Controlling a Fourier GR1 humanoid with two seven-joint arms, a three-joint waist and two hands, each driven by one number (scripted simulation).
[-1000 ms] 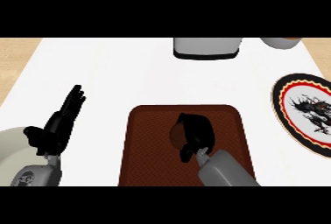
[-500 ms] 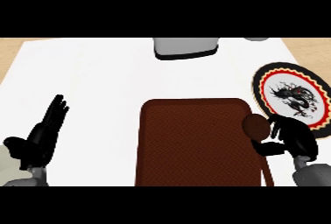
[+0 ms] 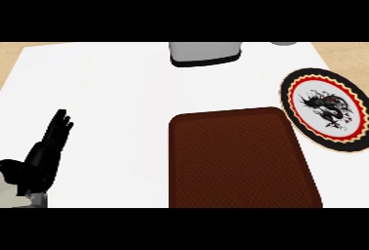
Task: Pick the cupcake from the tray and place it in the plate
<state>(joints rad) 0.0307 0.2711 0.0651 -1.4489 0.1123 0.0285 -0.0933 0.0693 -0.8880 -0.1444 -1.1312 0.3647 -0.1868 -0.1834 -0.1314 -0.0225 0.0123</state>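
From the head view, the left hand (image 3: 45,155) rests near the counter's left edge, fingers straight and pressed together, pointing away toward the far side, holding nothing. The right hand shows nowhere in this view. The white counter (image 3: 108,88) carries a dark brown tray (image 3: 238,161) at its near edge, right of the middle, and its surface lies bare. The cupcake is not visible anywhere. A round plate (image 3: 292,105) with a black dragon design sits just beside the tray's far right corner, by the counter's right edge. A grey box (image 3: 205,52) stands at the far edge.
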